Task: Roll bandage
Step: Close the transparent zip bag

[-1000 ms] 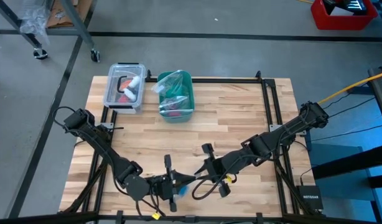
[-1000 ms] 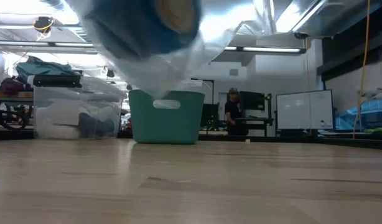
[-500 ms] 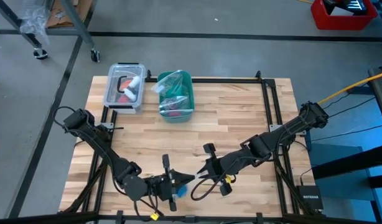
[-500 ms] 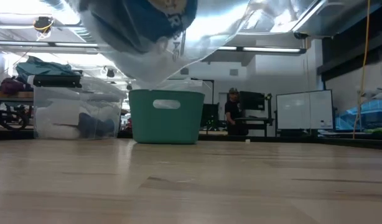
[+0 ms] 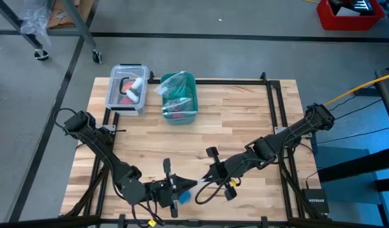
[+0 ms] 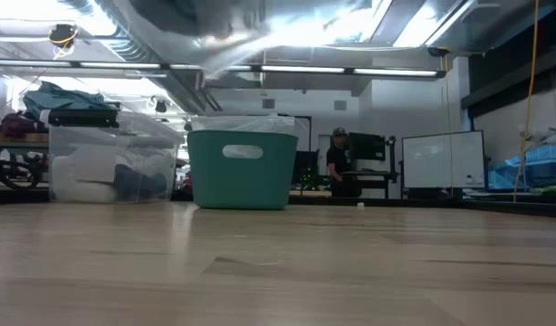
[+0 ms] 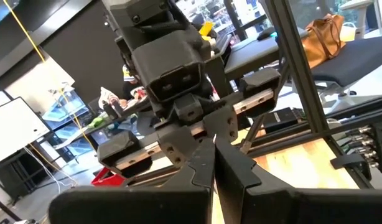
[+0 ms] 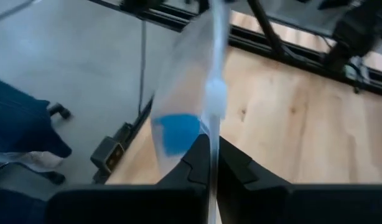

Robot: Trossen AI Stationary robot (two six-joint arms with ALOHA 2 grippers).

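We have the wooden tabletop [image 5: 245, 120] before us, with the teal bin [image 5: 180, 101] and the clear lidded box [image 5: 126, 88] set side by side near its far edge, toward the far left corner. Both arms reach in to meet close to the near edge, a little left of its middle.

There the left gripper [image 5: 182, 188] and the right gripper [image 5: 206, 178] face each other, tips almost touching. Between them hangs a clear plastic bag [image 8: 194, 118], and inside it we see the bandage [image 8: 177, 134] as a small bright blue lump, raised off the wood just above the near edge. In the high view the blue shows just beside the left gripper's tip [image 5: 184, 197].

The right gripper is clenched on the bag's edge, its two fingers [image 8: 197, 165] pressed together with the film pinched between them. The left gripper's fingers [image 7: 203, 168] also lie tight together, meeting the other gripper head-on; we take them to be pinching the same film, though the plastic itself is not visible there.

We judge the step in hand to be unpacking: the bandage is not yet out of its bag, so no rolling has begun. The next move calls for pulling the two holds apart to open the film, without the bag slipping or the bandage dropping past the near edge.
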